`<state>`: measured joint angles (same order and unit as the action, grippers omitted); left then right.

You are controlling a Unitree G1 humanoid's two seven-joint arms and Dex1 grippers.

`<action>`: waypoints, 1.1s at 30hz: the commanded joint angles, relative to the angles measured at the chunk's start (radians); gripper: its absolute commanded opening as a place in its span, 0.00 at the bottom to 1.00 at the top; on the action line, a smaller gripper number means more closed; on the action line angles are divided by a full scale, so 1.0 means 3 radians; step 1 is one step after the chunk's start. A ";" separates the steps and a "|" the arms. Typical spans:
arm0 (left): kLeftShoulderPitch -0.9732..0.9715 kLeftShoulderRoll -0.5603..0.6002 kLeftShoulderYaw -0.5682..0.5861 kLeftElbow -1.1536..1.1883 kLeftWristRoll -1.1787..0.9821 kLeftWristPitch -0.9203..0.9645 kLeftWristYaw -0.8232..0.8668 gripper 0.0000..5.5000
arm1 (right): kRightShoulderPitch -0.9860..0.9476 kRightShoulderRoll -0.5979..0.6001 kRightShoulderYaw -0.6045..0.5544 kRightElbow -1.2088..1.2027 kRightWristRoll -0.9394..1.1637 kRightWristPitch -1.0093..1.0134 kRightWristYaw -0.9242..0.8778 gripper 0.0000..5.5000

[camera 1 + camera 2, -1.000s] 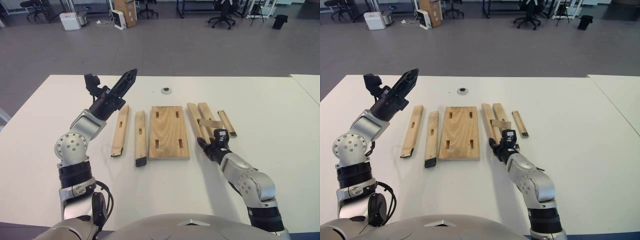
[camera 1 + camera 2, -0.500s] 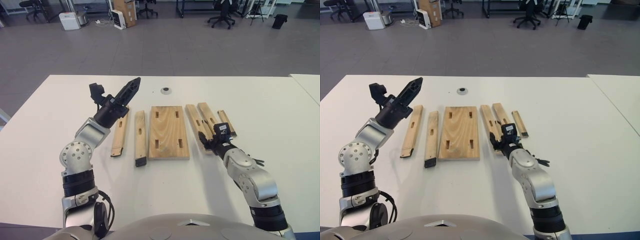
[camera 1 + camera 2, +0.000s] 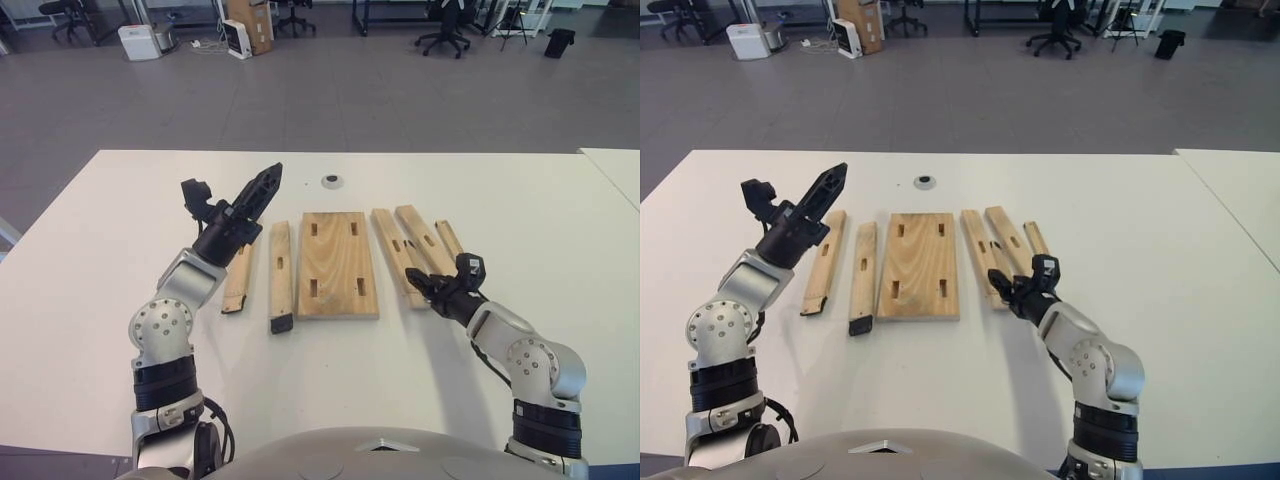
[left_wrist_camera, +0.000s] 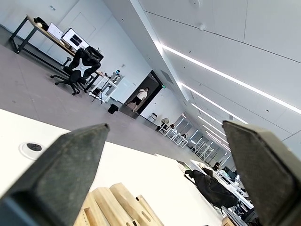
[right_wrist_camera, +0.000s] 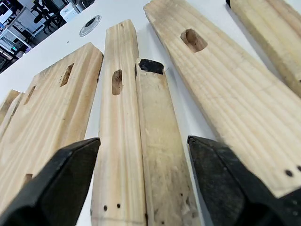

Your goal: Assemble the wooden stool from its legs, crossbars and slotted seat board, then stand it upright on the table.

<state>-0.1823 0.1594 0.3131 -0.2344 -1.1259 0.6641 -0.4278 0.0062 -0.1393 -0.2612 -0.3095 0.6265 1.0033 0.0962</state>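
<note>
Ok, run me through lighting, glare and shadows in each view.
Left eye view: even overhead light, the white table bright without harsh glare, thin soft shadows beside the seat board. Left wrist view: ceiling light strips glare bright, the left tool dark by contrast. Right wrist view: wooden parts evenly lit, narrow shadows in the gaps between them.
</note>
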 commanded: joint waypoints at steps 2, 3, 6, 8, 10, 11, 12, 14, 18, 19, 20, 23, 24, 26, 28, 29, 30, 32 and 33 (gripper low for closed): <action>0.0034 -0.0026 -0.0051 -0.0031 0.0037 -0.0049 0.0048 0.81 | -0.0073 -0.0215 0.0016 0.0176 -0.0143 -0.0019 0.0042 0.64; 0.0035 -0.0044 -0.0045 -0.0040 0.0015 -0.0058 0.0069 0.81 | -0.0075 -0.0250 0.0037 0.0195 -0.0166 -0.0013 0.0052 0.64; 0.0036 -0.0071 -0.0040 -0.0048 -0.0021 -0.0094 0.0102 0.81 | -0.0017 -0.0370 0.0163 0.0217 -0.0329 -0.0025 0.0064 0.64; 0.0049 -0.0088 -0.0045 -0.0053 -0.0014 -0.0110 0.0118 0.81 | 0.0044 -0.0481 0.0306 0.0229 -0.0483 -0.0107 0.0117 0.64; 0.0068 -0.0109 -0.0049 -0.0069 -0.0014 -0.0122 0.0139 0.81 | 0.0101 -0.0570 0.0436 0.0227 -0.0610 -0.0199 0.0178 0.64; 0.0085 -0.0117 -0.0050 -0.0081 -0.0013 -0.0130 0.0148 0.81 | 0.0125 -0.0613 0.0514 0.0226 -0.0683 -0.0257 0.0206 0.64; 0.0096 -0.0121 -0.0052 -0.0088 -0.0012 -0.0136 0.0155 0.81 | 0.0143 -0.0608 0.0537 0.0229 -0.0703 -0.0283 0.0214 0.64; 0.0103 -0.0118 -0.0058 -0.0092 -0.0012 -0.0139 0.0167 0.81 | 0.0170 -0.0597 0.0566 0.0221 -0.0750 -0.0326 0.0238 0.64; 0.0100 -0.0092 -0.0074 -0.0087 -0.0012 -0.0115 0.0174 0.81 | 0.0237 -0.0675 0.0773 0.0042 -0.0842 -0.0414 0.0353 0.64; 0.0099 -0.0089 -0.0076 -0.0085 -0.0013 -0.0112 0.0177 0.81 | 0.0254 -0.0671 0.0821 -0.0014 -0.0857 -0.0413 0.0365 0.64; 0.0097 -0.0087 -0.0078 -0.0083 -0.0014 -0.0110 0.0178 0.81 | 0.0270 -0.0663 0.0857 -0.0052 -0.0869 -0.0415 0.0368 0.64; 0.0092 -0.0082 -0.0085 -0.0080 -0.0020 -0.0101 0.0185 0.81 | 0.0335 -0.0654 0.0906 -0.0136 -0.0900 -0.0428 0.0364 0.64; 0.0098 -0.0082 -0.0087 -0.0087 -0.0024 -0.0100 0.0190 0.81 | 0.0347 -0.0650 0.0904 -0.0160 -0.0911 -0.0432 0.0369 0.64; 0.0104 -0.0089 -0.0101 -0.0092 -0.0024 -0.0100 0.0197 0.81 | 0.0345 -0.0645 0.0898 -0.0191 -0.0929 -0.0429 0.0374 0.64; 0.0104 -0.0087 -0.0108 -0.0090 -0.0025 -0.0099 0.0194 0.81 | 0.0360 -0.0720 0.0997 -0.0171 -0.1055 -0.0472 0.0375 0.64; 0.0103 -0.0084 -0.0109 -0.0090 -0.0026 -0.0100 0.0194 0.81 | 0.0390 -0.0813 0.1100 -0.0156 -0.1160 -0.0518 0.0402 0.64; 0.0101 -0.0081 -0.0109 -0.0093 -0.0028 -0.0101 0.0196 0.81 | 0.0425 -0.0870 0.1162 -0.0141 -0.1233 -0.0531 0.0419 0.60; 0.0087 -0.0071 -0.0117 -0.0075 -0.0023 -0.0099 0.0186 0.81 | 0.0493 -0.0937 0.1226 -0.0097 -0.1334 -0.0575 0.0439 0.54; 0.0085 -0.0066 -0.0120 -0.0071 -0.0014 -0.0100 0.0186 0.81 | 0.0515 -0.0950 0.1220 -0.0061 -0.1354 -0.0603 0.0446 0.50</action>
<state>-0.1579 0.1283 0.2797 -0.2476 -1.1289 0.6264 -0.3817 0.1210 -0.4007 0.0898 -0.3684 0.2578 0.7978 0.2273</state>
